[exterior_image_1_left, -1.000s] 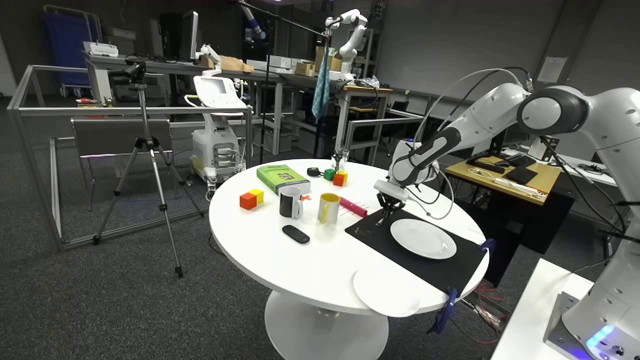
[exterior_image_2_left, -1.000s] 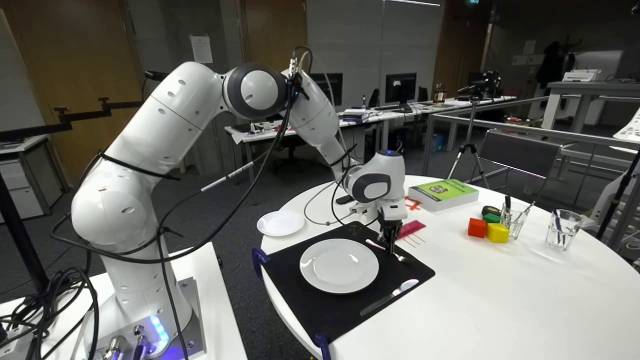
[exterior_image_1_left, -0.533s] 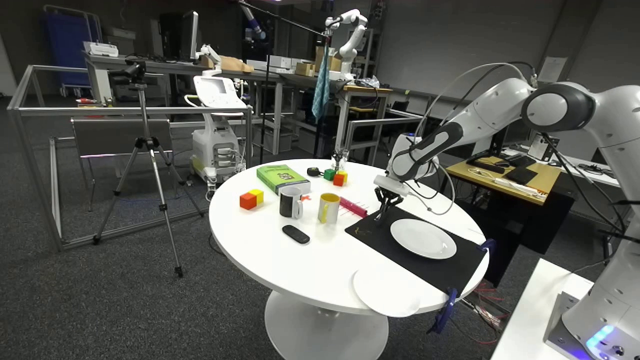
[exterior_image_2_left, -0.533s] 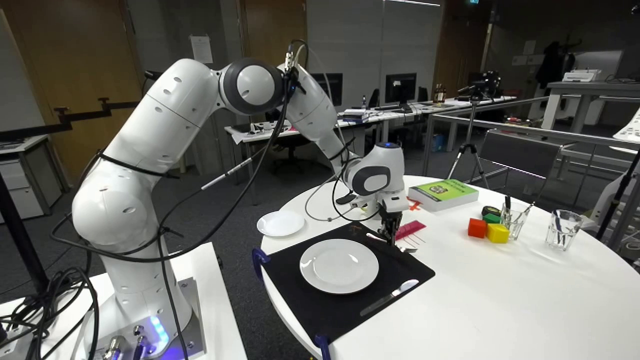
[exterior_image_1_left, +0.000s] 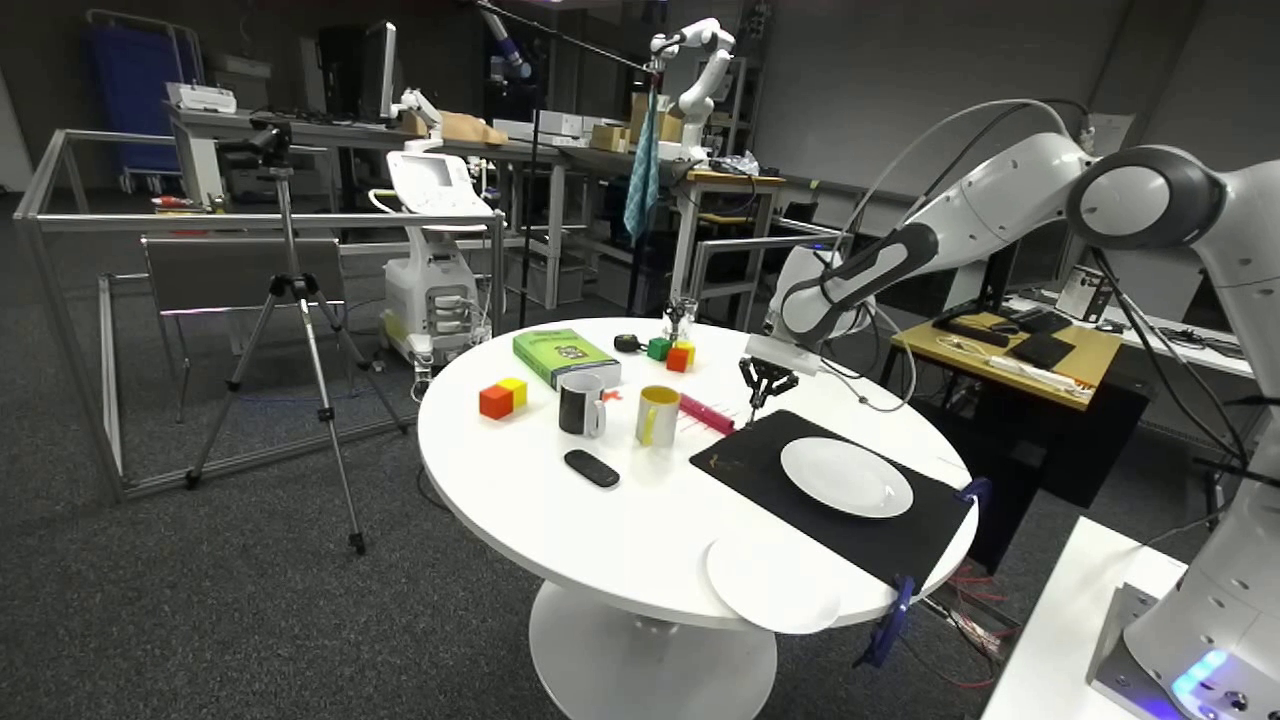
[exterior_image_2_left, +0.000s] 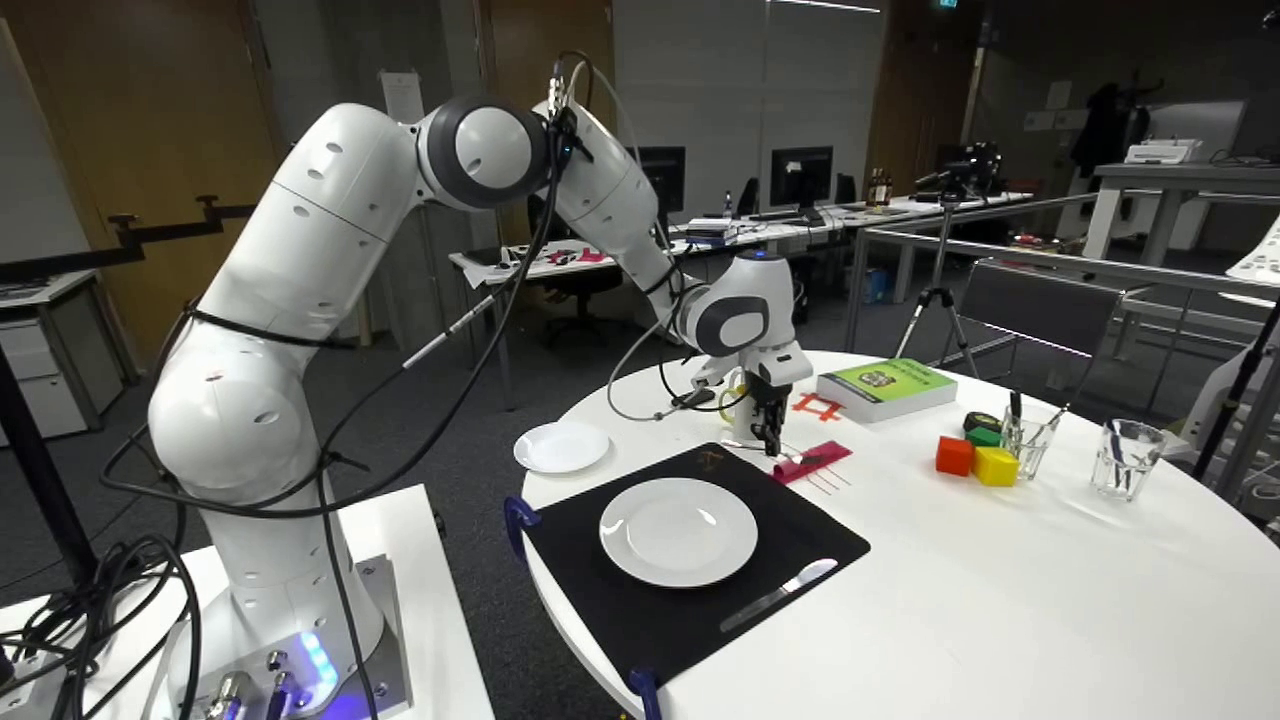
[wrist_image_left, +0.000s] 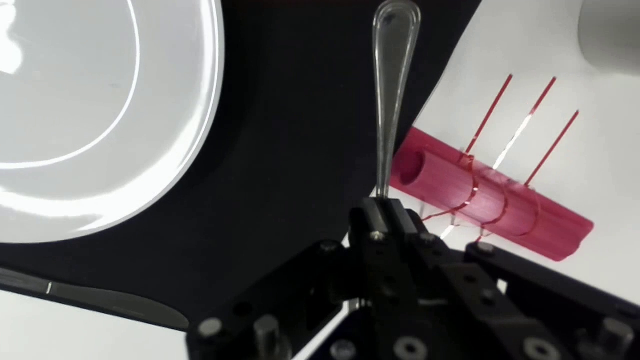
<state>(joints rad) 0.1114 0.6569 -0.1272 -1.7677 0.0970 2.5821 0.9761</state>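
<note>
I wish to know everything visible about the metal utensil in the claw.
The utensil looks like shiny silver metal. Its slim handle widens to a rounded end with a raised rim and narrows toward the claw closed on it. The wrist view shows the handle against the black mat, while the claw mostly hides the other end. In an exterior view it looks roughly level. Contact with the mat is unclear.

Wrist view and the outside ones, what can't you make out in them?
Utensil: head hidden behind the end effector, wrist view.
Plate: cut off by the top and left edges, wrist view.
Knife: one end cut off by the left edge, wrist view.
Book: cover text too small to read, both exterior views.
</note>
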